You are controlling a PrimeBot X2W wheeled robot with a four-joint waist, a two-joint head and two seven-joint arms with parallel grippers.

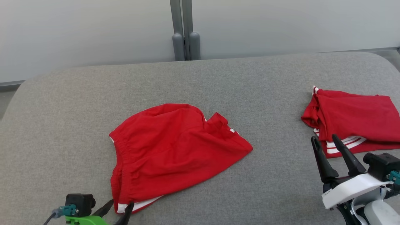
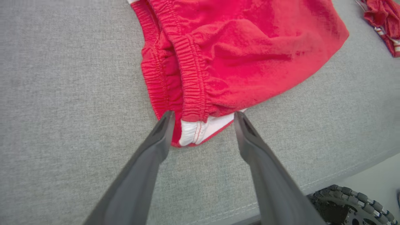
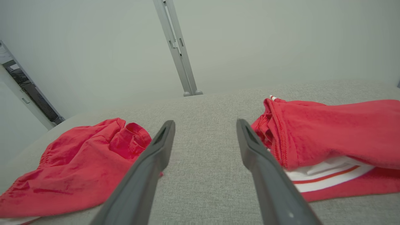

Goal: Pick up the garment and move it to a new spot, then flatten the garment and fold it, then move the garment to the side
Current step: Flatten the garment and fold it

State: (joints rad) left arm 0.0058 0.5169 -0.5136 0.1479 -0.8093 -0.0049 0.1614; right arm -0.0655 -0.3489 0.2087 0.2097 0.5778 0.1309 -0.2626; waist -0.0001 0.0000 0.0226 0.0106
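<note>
A pair of red shorts, the garment (image 1: 168, 150), lies loosely crumpled on the grey padded surface (image 1: 62, 125), elastic waistband toward the left, a white-striped corner at its near edge. My left gripper (image 1: 120, 209) is open at that corner; in the left wrist view the garment (image 2: 237, 47) spreads ahead and the white corner lies between the spread fingers of the left gripper (image 2: 203, 117), not pinched. My right gripper (image 1: 323, 140) stands open above the surface at the right, holding nothing; the right wrist view shows the right gripper (image 3: 204, 123) open, the garment (image 3: 78, 162) to its left.
A second red garment with white stripes (image 1: 353, 122) lies folded at the right edge, just beyond my right fingertips, also as the folded garment (image 3: 331, 140). A grey post (image 1: 185, 31) and pale wall stand behind the surface. The surface's near edge (image 2: 328, 184) runs beside my left gripper.
</note>
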